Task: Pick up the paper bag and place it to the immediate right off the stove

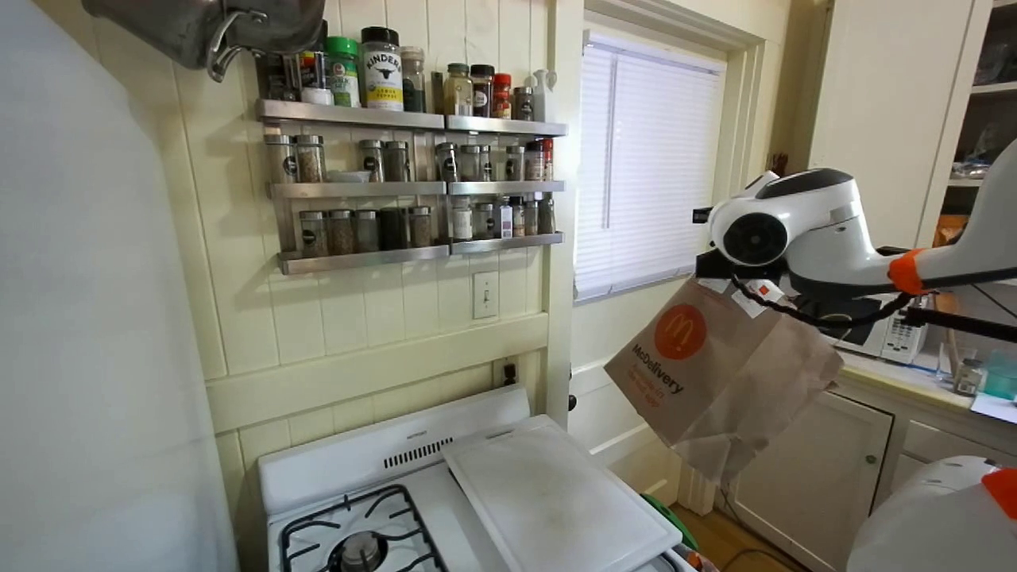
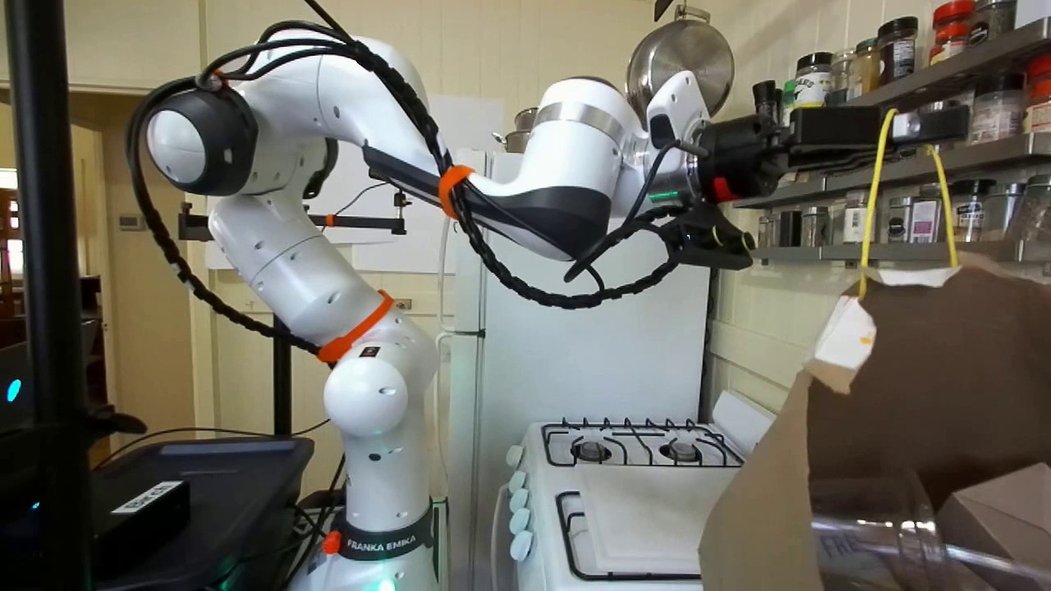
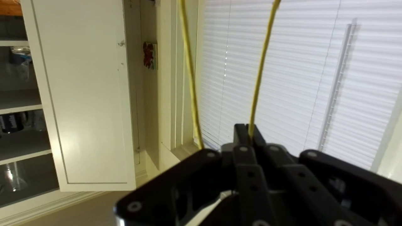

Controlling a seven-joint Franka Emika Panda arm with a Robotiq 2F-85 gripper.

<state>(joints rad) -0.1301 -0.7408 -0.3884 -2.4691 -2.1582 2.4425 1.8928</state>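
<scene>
McDelivery paper bag (image 1: pixel 731 357), qty. 1, hangs tilted in mid-air by its yellow cord handle (image 2: pixel 876 189), beyond the end of the stove (image 1: pixel 334 467) that bears 1 flat wht. slab (image 1: pixel 564 496) w/ rounded corners. Creased brown paper carries 1 red-orange disc (image 1: pixel 680 331) w/ a yellow "M"; the handle's 1 loop rises from 2 white rim patches (image 2: pixel 846 332). Robotiq gripper (image 3: pixel 250 133) has 2 slim blk. fingers (image 3: pixel 243 163), clamped tog. on 1 cord strand; a 2nd strand runs alongside. Glossy wht. stove shows 5 rd. knobs (image 2: pixel 519 520) & 2 uncovered burners (image 2: pixel 591 451) in an exterior view. 1 white Franka Emika arm (image 2: pixel 287 263) wears 2 orange straps (image 2: pixel 456 189) & a ribbed blk. cable (image 2: pixel 575 302). 6 brushed-metal shelves (image 1: pixel 357 117) hold lidded jars (image 1: pixel 341 234) near 1 slatted blind (image 1: pixel 651 167).
</scene>
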